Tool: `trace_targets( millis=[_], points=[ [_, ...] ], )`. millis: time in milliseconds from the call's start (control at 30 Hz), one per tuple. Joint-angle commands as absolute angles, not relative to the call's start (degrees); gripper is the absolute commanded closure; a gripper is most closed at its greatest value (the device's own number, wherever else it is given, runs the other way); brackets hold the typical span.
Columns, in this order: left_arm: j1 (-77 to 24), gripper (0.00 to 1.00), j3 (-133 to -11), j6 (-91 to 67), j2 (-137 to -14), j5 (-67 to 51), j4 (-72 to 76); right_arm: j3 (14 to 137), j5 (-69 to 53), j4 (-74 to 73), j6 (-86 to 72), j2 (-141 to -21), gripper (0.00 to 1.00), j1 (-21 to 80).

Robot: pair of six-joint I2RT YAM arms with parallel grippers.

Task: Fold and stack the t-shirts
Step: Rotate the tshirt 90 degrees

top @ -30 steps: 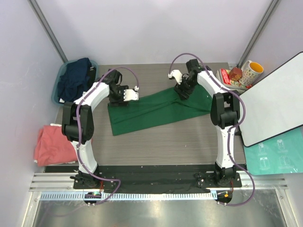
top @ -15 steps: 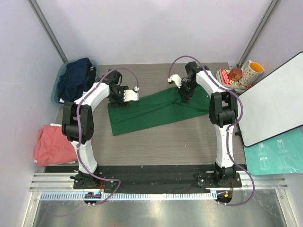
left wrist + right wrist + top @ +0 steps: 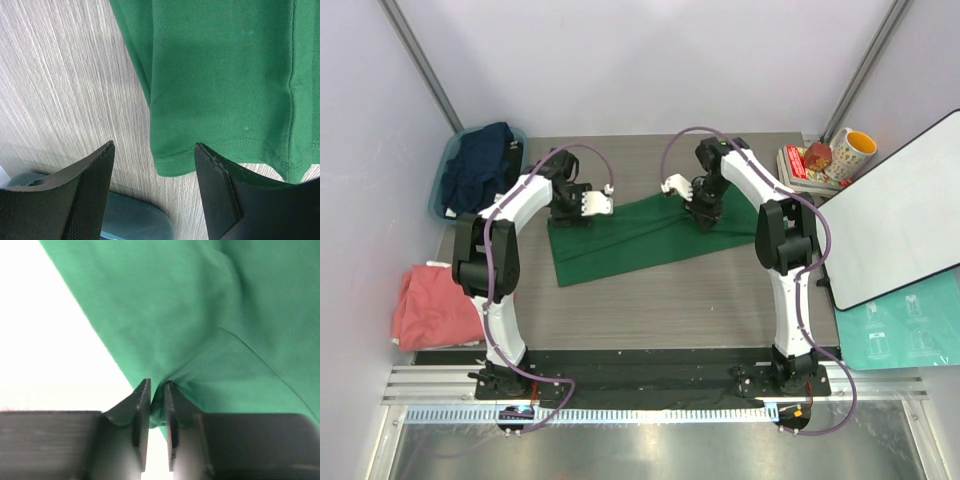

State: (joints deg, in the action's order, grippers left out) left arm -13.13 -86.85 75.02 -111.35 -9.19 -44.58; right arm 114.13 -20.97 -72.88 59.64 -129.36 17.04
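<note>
The dark green t-shirt [image 3: 640, 232] lies spread across the middle of the table. My right gripper [image 3: 703, 214] is over its right part; in the right wrist view the right gripper [image 3: 157, 395] is shut on a bunched fold of the green t-shirt [image 3: 200, 325]. My left gripper [image 3: 569, 216] hovers over the shirt's far left corner. Seen from the left wrist, the left gripper [image 3: 155, 195] is open, the hem of the green shirt [image 3: 225, 75] lying between its fingers, untouched. A navy t-shirt [image 3: 480, 165] fills the teal tub [image 3: 437, 195]. A salmon-pink t-shirt [image 3: 430, 305] lies off the table's left edge.
At the far right corner stand a yellow-and-white mug [image 3: 853, 152] and stacked books [image 3: 803, 162]. A whiteboard [image 3: 900, 220] leans along the right edge over a teal sheet [image 3: 895, 330]. The tub's rim [image 3: 135, 222] sits just beyond the left fingers.
My right gripper has shut on the green shirt's right part and moved toward the near side with it, pulling the cloth along. The left arm has not moved.
</note>
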Motion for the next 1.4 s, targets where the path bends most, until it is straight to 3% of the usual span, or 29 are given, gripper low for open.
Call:
trace_targets(
  millis=[0,133,400,500,700,800,1000,1367],
  points=[
    [-13.36,0.34,-87.36,75.32,-111.8,-9.67,-44.12,112.77,-20.13,-82.78,64.16,-124.63,0.73,20.12],
    [-13.36,0.34,-87.36,75.67,-111.8,-9.58,-44.03,112.15,-19.25,-83.41,64.51,-124.1,0.57,20.65],
    [-13.36,0.34,-87.19,76.03,-111.18,-9.49,-44.12,114.16,-18.63,-82.1,62.77,-122.79,0.52,20.39],
    [-13.36,0.34,-86.92,75.59,-110.66,-10.19,-44.73,115.49,-17.5,-74.93,57.42,-122.17,0.56,18.37],
    [-13.36,0.34,-87.28,75.58,-109.16,-14.41,-51.58,111.27,-10.56,-56.99,50.81,-122.25,0.86,13.98],
    [-13.36,0.37,-86.75,75.85,-109.16,-15.2,-54.05,111.88,-9.23,-55.46,49.57,-125.24,0.91,13.62],
    [-13.45,0.51,-86.66,73.92,-110.3,-17.05,-57.57,112.85,-9.93,-54.58,48.69,-128.41,0.91,13.62],
    [-13.97,0.55,-80.77,71.98,-111.0,-18.54,-59.32,111.8,-10.99,-54.58,48.96,-126.65,0.91,13.54]
  ],
)
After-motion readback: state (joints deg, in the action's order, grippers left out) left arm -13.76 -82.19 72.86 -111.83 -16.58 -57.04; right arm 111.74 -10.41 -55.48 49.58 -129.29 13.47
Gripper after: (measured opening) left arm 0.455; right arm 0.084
